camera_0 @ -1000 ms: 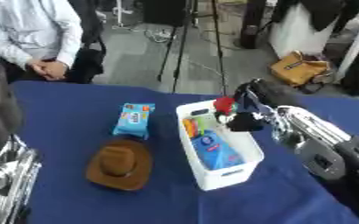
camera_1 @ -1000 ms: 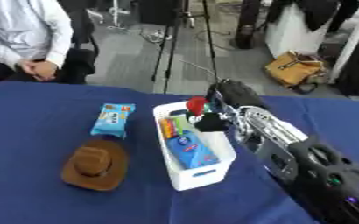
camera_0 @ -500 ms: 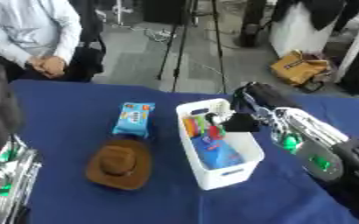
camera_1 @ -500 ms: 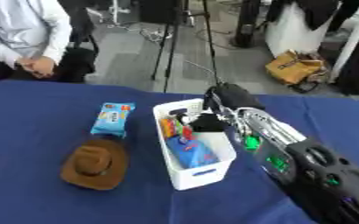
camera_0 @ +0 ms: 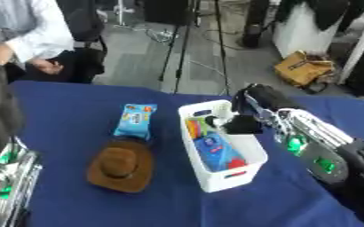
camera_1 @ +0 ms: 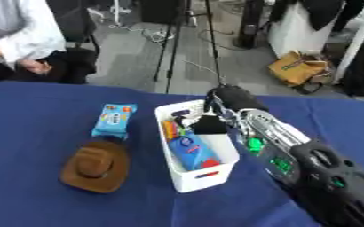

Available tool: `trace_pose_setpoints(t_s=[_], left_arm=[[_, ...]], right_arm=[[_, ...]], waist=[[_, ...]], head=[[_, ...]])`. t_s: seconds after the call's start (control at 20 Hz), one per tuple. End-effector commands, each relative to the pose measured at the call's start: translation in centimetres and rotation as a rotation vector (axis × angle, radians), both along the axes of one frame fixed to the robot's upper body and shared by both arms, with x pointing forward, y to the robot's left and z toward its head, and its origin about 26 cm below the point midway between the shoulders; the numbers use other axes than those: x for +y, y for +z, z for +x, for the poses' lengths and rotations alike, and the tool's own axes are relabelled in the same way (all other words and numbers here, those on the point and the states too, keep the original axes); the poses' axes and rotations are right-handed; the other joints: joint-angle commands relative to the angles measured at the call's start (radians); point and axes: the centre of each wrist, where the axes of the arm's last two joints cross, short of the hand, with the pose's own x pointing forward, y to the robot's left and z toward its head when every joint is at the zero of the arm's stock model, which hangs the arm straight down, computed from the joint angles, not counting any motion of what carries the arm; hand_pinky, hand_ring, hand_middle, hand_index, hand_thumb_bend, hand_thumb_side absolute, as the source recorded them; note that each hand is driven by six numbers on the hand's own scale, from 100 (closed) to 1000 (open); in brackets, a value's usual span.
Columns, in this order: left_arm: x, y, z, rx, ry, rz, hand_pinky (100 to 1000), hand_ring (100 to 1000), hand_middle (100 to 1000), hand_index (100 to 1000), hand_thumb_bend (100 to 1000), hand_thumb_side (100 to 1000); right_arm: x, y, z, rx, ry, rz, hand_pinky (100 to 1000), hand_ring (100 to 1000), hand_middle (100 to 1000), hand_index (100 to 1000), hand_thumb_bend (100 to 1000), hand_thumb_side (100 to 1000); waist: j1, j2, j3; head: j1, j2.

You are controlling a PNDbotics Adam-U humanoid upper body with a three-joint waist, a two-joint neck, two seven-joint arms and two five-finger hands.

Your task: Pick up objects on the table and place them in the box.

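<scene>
My right hand (camera_0: 243,124) hangs over the box (camera_0: 247,170); whether its fingers hold anything I cannot tell. My left hand (camera_0: 2,186) shows at the lower left corner. The hat (camera_0: 121,170), left of the box, looks light and soft; I would pinch its brim. The blue packet (camera_0: 135,120) behind it looks thin and crinkly, best gripped by an edge.
</scene>
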Motion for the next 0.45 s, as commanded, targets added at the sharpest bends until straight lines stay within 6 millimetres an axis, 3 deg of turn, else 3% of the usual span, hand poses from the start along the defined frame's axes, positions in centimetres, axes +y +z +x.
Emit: trace_pose_setpoints(t_s=[0.05,0.4,0.45], left_arm=[[0.02,0.70,-0.34,-0.028,-0.005,0.003,895,943,887,987,100,1000],[0.02,0.74,-0.34,-0.029,-0.006,0.003,896,943,887,987,100,1000],[0.02,0.73,-0.34,-0.029,-0.006,0.003,896,943,887,987,100,1000]], right_arm=[[0.15,1.94,-0.43,-0.056,0.006,0.009,846,843,549,657,645,786],[0.22,2.21,-0.66,-0.078,0.004,0.021,846,843,549,657,643,801],[0.23,2.44,-0.74,-0.094,0.005,0.023,847,842,560,672,629,872]], waist=[[0.002,-0.019,-0.002],[0.003,-0.020,-0.002],[0.004,-0.022,-0.003]], head=[[0.001,0.005],[0.000,0.006],[-0.001,0.006]])
